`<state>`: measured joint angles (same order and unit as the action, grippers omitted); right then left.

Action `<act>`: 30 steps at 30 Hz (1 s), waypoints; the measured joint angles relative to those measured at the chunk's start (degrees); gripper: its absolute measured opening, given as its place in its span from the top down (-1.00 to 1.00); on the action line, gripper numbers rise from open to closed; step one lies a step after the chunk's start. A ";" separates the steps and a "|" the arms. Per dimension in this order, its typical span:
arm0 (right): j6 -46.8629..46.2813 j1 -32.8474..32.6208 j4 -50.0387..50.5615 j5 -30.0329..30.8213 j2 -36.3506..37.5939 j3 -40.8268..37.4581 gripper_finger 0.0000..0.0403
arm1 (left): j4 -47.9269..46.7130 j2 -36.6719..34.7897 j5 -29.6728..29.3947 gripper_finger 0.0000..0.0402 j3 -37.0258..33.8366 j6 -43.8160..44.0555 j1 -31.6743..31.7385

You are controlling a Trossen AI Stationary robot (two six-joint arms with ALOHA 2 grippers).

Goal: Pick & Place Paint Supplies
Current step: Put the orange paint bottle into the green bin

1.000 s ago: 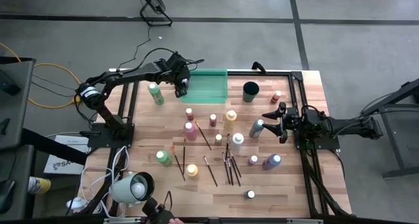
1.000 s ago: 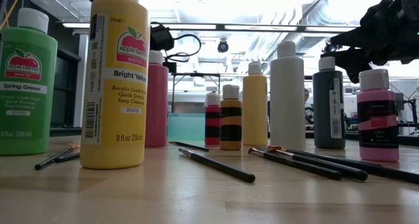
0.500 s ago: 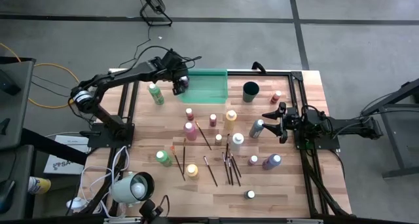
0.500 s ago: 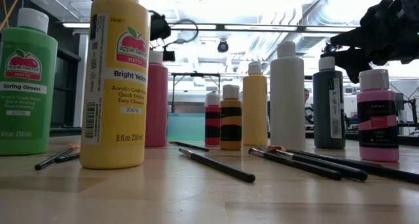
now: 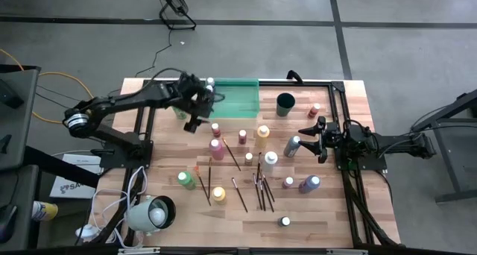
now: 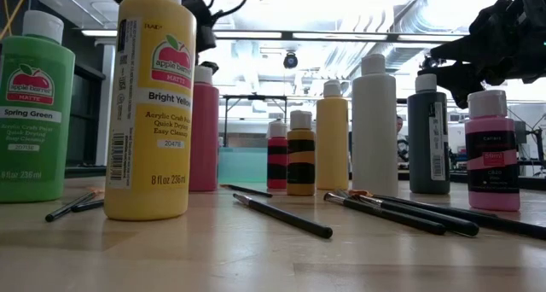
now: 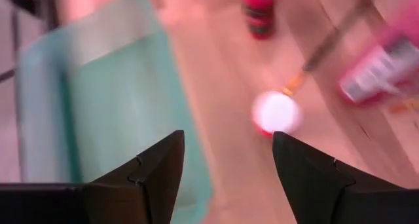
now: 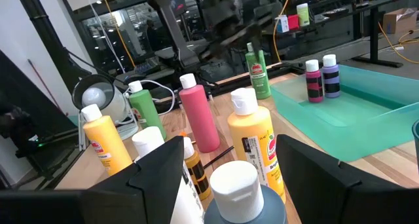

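Paint bottles stand over the table's middle, among them a pink one [image 5: 216,147], a yellow one [image 5: 262,132] and a white one [image 5: 270,159]. Several dark brushes [image 5: 261,189] lie flat toward the near side. Two small bottles [image 8: 322,80] stand in the green tray [image 5: 238,98], at its left end. My left gripper [image 5: 192,121] hangs open and empty above the table just left of the tray; below it stands a small white-capped red bottle [image 7: 276,112]. My right gripper [image 5: 304,130] waits open at the right, level, behind a grey bottle [image 5: 292,145].
A dark round cup [image 5: 285,104] stands right of the tray at the far side. A green bottle [image 8: 258,70] stands left of the tray, by my left arm. A lamp [image 5: 153,214] sits at the near left corner. Black frame rails [image 5: 346,180] run along the table's sides.
My left gripper has drawn away from the tray's left end toward the near edge and a little left, rising slightly and rolling its wrist. It stays open and empty. The bottles in the tray have kept still.
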<state>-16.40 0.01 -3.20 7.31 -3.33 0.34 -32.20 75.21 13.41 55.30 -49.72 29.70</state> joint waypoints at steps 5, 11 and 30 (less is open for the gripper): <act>0.00 0.00 0.02 0.00 0.02 -0.01 -0.18 | 9.39 -2.15 2.68 -0.12 -7.25 -3.20 -0.95; 0.00 0.00 0.01 0.01 0.01 -0.02 -0.18 | 15.11 -1.69 6.03 -0.12 -11.10 -0.87 -0.88; 0.00 -0.01 0.01 0.00 0.02 -0.01 -0.18 | 18.54 3.49 10.24 -0.12 -11.31 7.40 -0.86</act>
<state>-16.40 0.00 -3.19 7.31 -3.31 0.33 -13.65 78.70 23.64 43.99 -42.32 28.84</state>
